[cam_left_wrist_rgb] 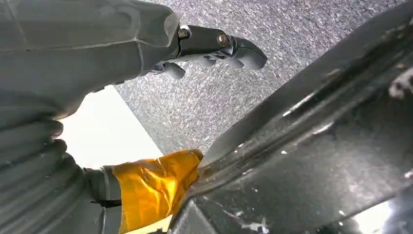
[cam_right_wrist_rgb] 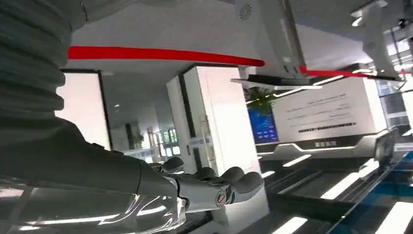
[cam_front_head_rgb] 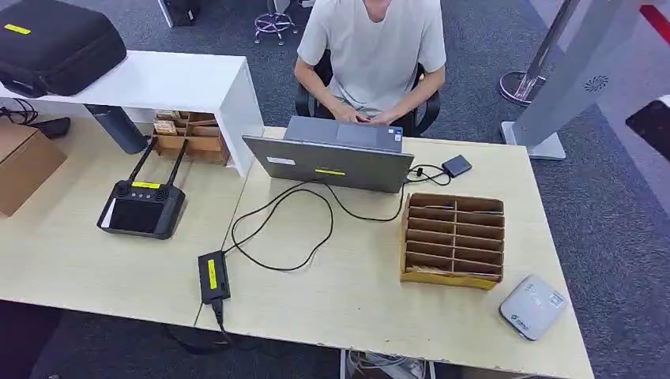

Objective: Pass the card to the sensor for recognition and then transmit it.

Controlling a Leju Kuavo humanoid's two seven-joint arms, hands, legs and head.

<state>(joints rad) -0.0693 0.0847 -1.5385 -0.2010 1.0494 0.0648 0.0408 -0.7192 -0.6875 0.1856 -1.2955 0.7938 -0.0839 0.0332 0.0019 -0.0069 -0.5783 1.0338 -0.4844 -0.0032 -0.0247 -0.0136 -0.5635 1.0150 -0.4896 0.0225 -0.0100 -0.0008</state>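
Left hand idle, right hand moving, both holding nothing.
Left hand (cam_left_wrist_rgb: pixel 214 46) and right hand (cam_right_wrist_rgb: pixel 214 185): fingers loosely extended; grey sensor (cam_front_head_rgb: pixel 532 306) at bench's (cam_front_head_rgb: pixel 355 292) four o'clock corner.

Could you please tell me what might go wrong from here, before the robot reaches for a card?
1. The black cable loops across the table left of the card organizer; a reaching arm might snag it.
2. The grey card reader sits near the table's front right corner and could be knocked off.
3. The cards sit upright in narrow slots, so the fingers may struggle to pull one.
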